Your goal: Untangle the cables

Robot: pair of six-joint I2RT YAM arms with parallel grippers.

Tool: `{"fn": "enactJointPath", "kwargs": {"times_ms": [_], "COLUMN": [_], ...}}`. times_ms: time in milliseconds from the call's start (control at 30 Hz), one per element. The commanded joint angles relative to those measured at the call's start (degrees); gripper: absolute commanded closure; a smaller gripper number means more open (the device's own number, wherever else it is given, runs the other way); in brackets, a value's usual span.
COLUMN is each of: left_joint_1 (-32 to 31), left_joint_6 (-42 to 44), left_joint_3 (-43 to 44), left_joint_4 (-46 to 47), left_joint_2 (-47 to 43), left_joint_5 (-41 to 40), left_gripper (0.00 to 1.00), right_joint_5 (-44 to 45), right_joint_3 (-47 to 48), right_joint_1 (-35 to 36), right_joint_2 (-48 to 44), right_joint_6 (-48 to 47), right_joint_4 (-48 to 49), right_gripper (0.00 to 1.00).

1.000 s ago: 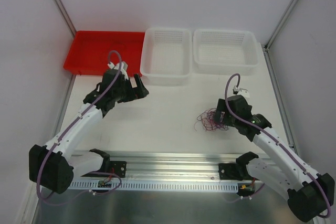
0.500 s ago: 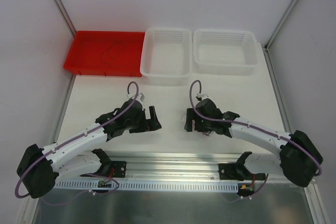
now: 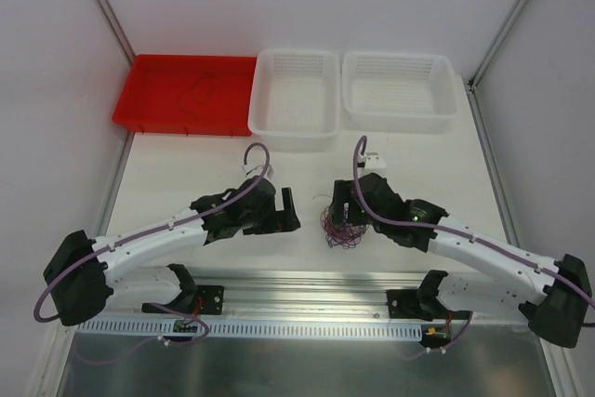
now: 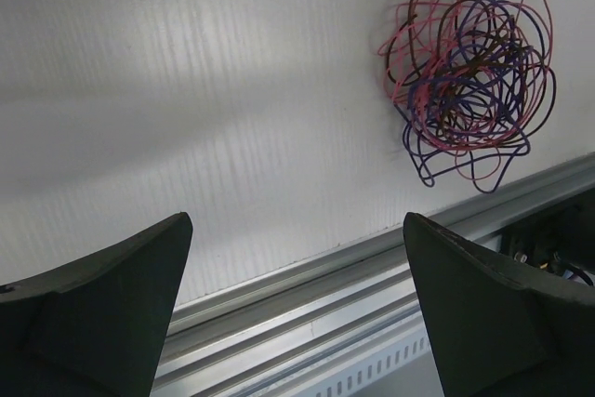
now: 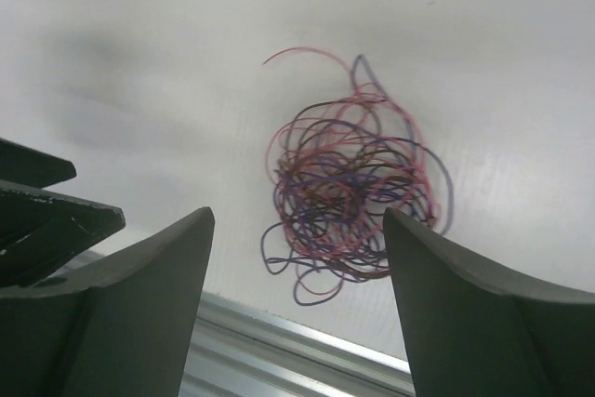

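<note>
The cables (image 3: 340, 227) lie in one roundish clump with no clear long axis, at lower centre of the overhead view. The right claw (image 3: 337, 204) hangs over them, fingers spread, gripping nothing. The left claw (image 3: 290, 214), stretched in low from the left, gapes wide, holding nothing.

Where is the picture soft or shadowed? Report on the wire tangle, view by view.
Left wrist: the tangle of thin red, black and purple wires is sharp; soft light and dark bands cross the white table. Right wrist: the tangle is slightly blurred, with a grey shadow patch upper left. Top external: evenly lit, no glare, but the strands are too small to separate.
</note>
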Motion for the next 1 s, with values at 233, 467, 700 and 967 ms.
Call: {"fn": "enactJointPath", "kwargs": {"times_ms": [233, 467, 700, 967], "left_joint_1": [-6.2, -8.0, -8.5, -8.7], "left_joint_6": [3.3, 3.6, 2.3, 1.9], "left_joint_3": [17.7, 24.1, 24.1, 24.1], "left_joint_4": [2.5, 3.3, 4.5, 5.3], "left_joint_2": [17.1, 30.2, 34.6, 37.4], "left_joint_5": [-2.1, 0.2, 1.4, 2.2], "left_gripper": [0.08, 0.18, 0.40, 0.58], "right_joint_5": [5.6, -1.5, -5.2, -8.0], "right_joint_3": [-5.2, -8.1, -9.2, -8.9], "right_joint_1": [-11.0, -16.4, -18.3, -18.6], "right_joint_2": [-8.4, -3.2, 1.0, 7.2], "right_joint_6": [1.2, 2.3, 0.7, 0.6], "right_joint_4": [-5.8, 1.6, 7.7, 10.0], "right_gripper": [0.44, 0.54, 0.59, 0.61]}}
